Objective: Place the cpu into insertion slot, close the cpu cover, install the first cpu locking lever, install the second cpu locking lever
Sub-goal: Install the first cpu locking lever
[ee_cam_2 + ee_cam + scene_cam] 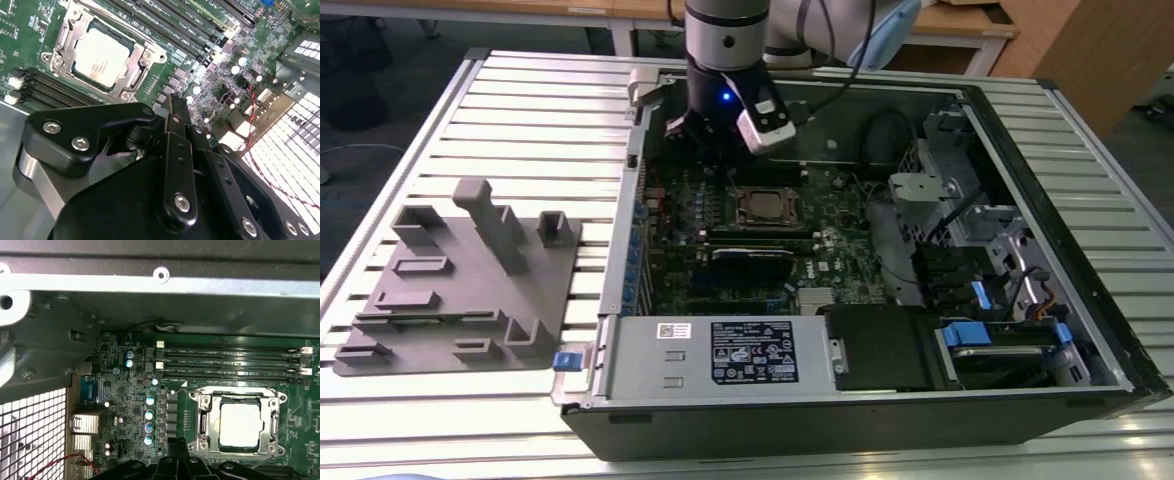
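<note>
1. Gripper [172, 104]: fingers pressed together, holding nothing, just off the insertion slot [214, 426], on its far side toward the exterior view's left.
2. Cpu [100, 57] sits in slot; cpu cover [135, 75] lies flat around it.

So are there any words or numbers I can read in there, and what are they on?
Black label on the silver box: print too small to read.
White sticker beside it: too small.
The cpu top: faint print, unreadable.
White lettering by the long slots: blurred.
None can be read.

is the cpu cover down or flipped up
Down: the cpu cover lies flat around the cpu, framing its silver top in both wrist views.
</note>
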You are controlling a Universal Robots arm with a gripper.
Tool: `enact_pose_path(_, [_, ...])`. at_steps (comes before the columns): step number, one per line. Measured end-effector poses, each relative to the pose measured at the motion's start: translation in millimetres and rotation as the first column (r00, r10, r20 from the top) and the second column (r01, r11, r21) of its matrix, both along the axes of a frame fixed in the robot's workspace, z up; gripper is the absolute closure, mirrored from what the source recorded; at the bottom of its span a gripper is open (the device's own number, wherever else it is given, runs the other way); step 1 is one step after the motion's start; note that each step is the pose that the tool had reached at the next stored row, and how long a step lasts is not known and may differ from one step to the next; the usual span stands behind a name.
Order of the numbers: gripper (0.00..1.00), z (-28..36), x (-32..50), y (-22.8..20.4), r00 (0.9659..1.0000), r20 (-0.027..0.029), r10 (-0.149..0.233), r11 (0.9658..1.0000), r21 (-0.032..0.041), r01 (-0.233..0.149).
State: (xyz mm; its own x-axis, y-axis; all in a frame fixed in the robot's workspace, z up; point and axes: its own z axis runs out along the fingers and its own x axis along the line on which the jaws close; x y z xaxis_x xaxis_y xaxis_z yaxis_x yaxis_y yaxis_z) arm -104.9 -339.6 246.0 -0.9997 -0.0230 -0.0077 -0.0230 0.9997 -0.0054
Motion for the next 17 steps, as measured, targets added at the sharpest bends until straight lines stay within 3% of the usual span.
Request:
enact_pose_path(5, [0.89, 7.2, 0.0, 0.0, 1.0000, 0.0001, 0.000, 1.0000, 0.0001, 0.000])
enact_pose_path(17, [0.89, 9.3, 0.0, 0.0, 1.0000, 0.0000, 0.000, 1.0000, 0.0000, 0.000])
